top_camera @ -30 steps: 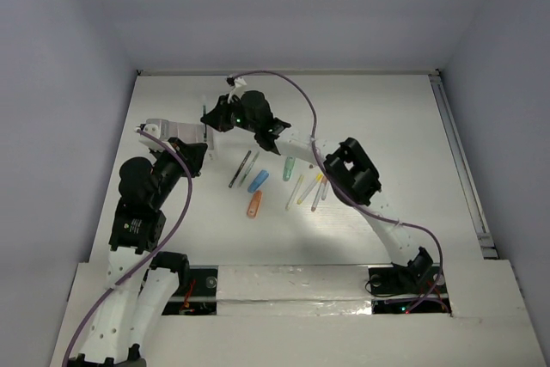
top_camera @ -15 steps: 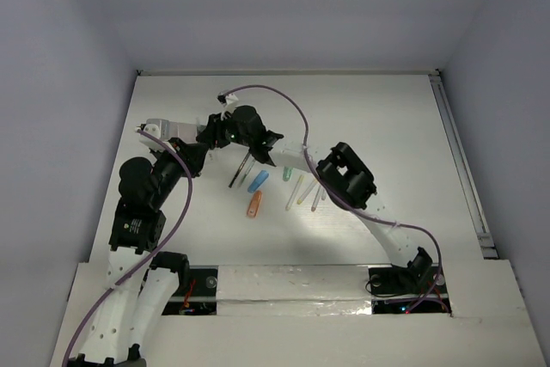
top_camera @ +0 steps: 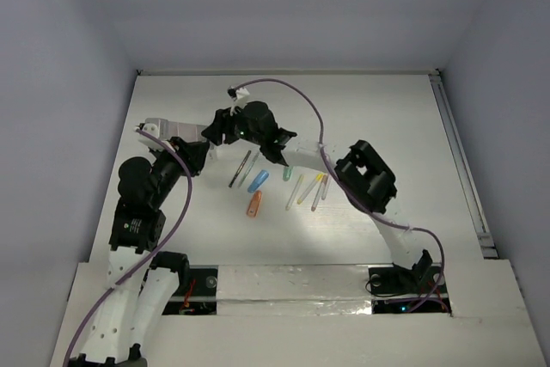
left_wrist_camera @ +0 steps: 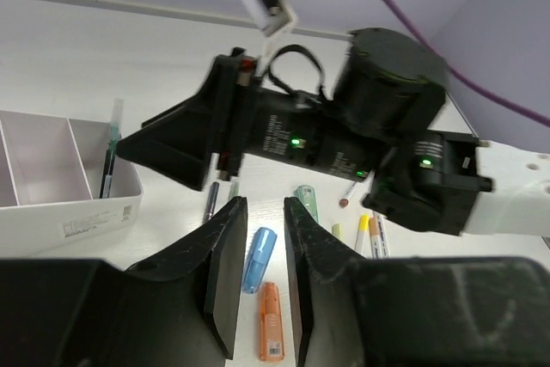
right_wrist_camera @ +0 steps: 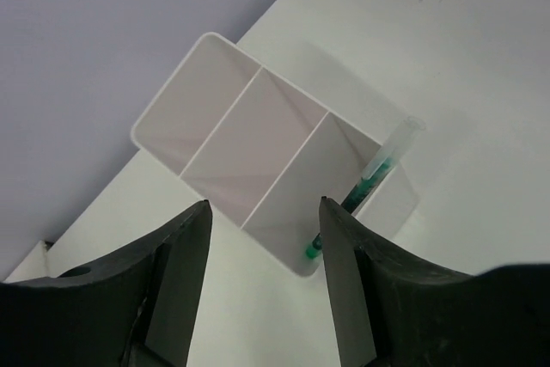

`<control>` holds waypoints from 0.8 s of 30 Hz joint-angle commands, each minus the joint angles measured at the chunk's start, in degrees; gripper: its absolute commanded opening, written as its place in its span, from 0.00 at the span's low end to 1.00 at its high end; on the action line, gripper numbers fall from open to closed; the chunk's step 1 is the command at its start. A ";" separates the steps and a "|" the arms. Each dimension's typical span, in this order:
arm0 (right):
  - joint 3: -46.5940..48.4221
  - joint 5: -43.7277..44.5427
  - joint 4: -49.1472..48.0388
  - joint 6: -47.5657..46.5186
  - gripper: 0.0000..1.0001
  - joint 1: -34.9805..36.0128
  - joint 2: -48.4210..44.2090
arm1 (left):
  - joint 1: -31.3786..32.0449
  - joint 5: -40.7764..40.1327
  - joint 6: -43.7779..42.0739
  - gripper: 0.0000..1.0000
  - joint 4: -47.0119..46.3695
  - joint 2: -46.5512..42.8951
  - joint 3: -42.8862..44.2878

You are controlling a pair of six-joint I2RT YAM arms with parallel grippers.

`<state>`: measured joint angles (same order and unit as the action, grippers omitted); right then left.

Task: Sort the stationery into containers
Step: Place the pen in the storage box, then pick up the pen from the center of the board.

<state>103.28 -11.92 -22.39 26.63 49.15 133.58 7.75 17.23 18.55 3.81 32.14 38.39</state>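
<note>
My right end effector [right_wrist_camera: 262, 290] hangs directly over the tray [right_wrist_camera: 198, 109], fingers spread wide with nothing between them. The white tray has three compartments in a row. One green pen [right_wrist_camera: 371, 180] leans in an end compartment, the one closest to the loose stationery. Its green end is down inside and its clear end pokes above the tray's rim. The other two compartments show only bare white walls.

My left end effector [left_wrist_camera: 255, 281] is held high, just beside the tray on the side of the loose stationery. It is released, with a narrow gap between the fingers and nothing gripped. Through that gap I see the blue marker [left_wrist_camera: 260, 251] lying on the counter [top_camera: 378, 118], and the orange marker [left_wrist_camera: 270, 328] just past it, farther from the tray.

The remaining stationery lies scattered on the counter on that same side of the tray, well apart from it. A dark pen [top_camera: 245, 168] lies nearest the tray, close beside the blue marker. Farther from the tray come a short green marker [left_wrist_camera: 306, 202], then a yellow pen [top_camera: 309, 188] among a few thin pale pens that are too small to tell apart.
</note>
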 commanded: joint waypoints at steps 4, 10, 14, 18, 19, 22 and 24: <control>-13.87 6.02 -7.31 -1.67 0.26 -0.36 -17.52 | -0.45 2.36 1.84 0.00 -6.27 3.45 0.81; -36.98 10.25 -0.20 5.09 0.00 -2.91 -34.06 | 7.00 1.68 3.34 0.00 -4.17 14.78 2.74; -51.49 11.48 1.03 7.64 0.00 -2.91 -48.12 | 13.68 -10.43 5.71 0.00 -4.16 17.86 2.74; -61.87 13.31 4.89 7.65 0.00 -2.91 -63.13 | 18.00 -19.85 7.38 0.00 -6.53 23.31 2.04; -64.76 14.03 5.95 7.47 0.00 -2.91 -65.27 | 19.57 -21.87 7.99 0.00 -8.80 24.88 1.69; -68.64 15.09 8.58 6.77 0.00 -2.91 -71.50 | 20.90 -26.46 8.26 0.00 -12.93 32.70 2.65; -70.14 14.39 9.12 6.15 0.00 -2.91 -73.63 | 20.90 -27.34 7.56 0.00 -13.57 39.38 3.96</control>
<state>35.09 0.89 -15.25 33.39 45.84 62.76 28.14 -3.95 25.65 -5.08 65.65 39.46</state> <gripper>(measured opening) 0.011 0.003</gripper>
